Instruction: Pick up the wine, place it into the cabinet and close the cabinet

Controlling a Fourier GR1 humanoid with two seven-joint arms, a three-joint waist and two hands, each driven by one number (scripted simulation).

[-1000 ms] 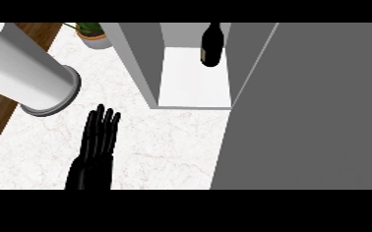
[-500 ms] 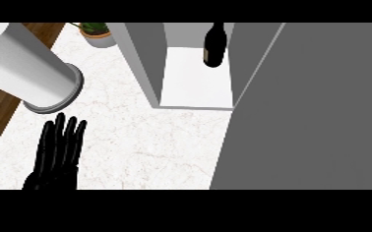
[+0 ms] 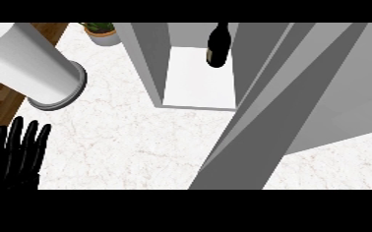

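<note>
We saw the wine bottle [image 3: 217,46] upright inside the cabinet [image 3: 149,64], at the back of its white shelf [image 3: 200,83], 12 o'clock in view. The left hand [image 3: 20,164] sat at 8 o'clock by the edge, fingers [image 3: 30,137] straight, pointing up, holding nothing. The bottle was well apart from them, off toward 1 o'clock. The cabinet door [image 3: 291,103] stood angled, not shut, at 3 o'clock. A potted plant [image 3: 102,32] was at 11 and a white cylinder [image 3: 40,73] at 10, by the marble counter [image 3: 123,137].

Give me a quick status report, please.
Left hand open, moving left at lower left; right hand out of view. Wine standing inside cabinet. Door not yet shut, nothing seen in its path.
</note>
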